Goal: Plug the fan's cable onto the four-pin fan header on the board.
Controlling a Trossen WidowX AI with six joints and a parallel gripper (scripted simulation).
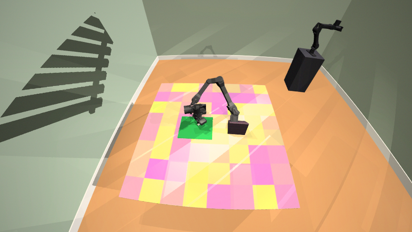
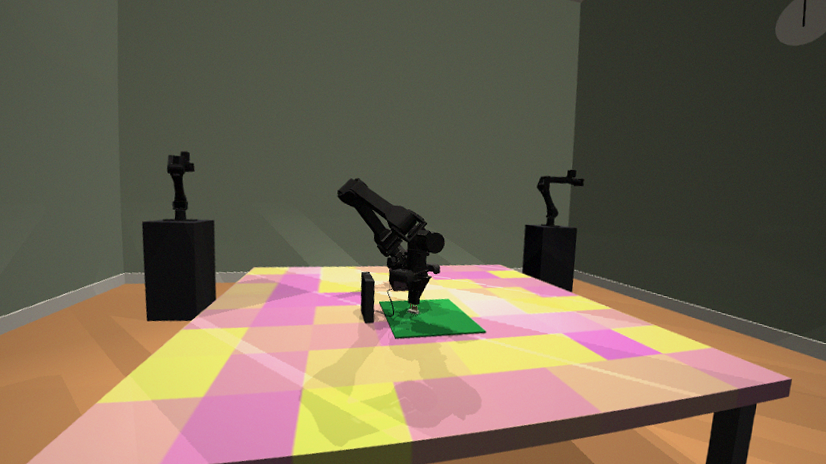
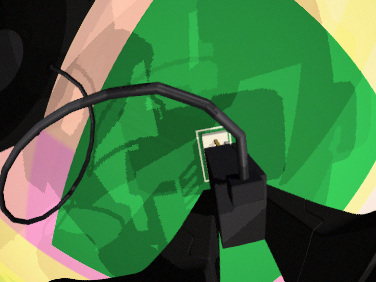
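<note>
One gripper, clamped on the plug, sits at the wrist view's centre; the white fan header lies just above-left, partly covered by the plug's tip.

Arched up from the base and folded down, wrist pointing at the table. Gripper clamped narrow on the plug, fingers reaching in from below.

the board lies on the table; the fan stands at its 9 o'clock in the exterior view, the header under the plug.
</note>
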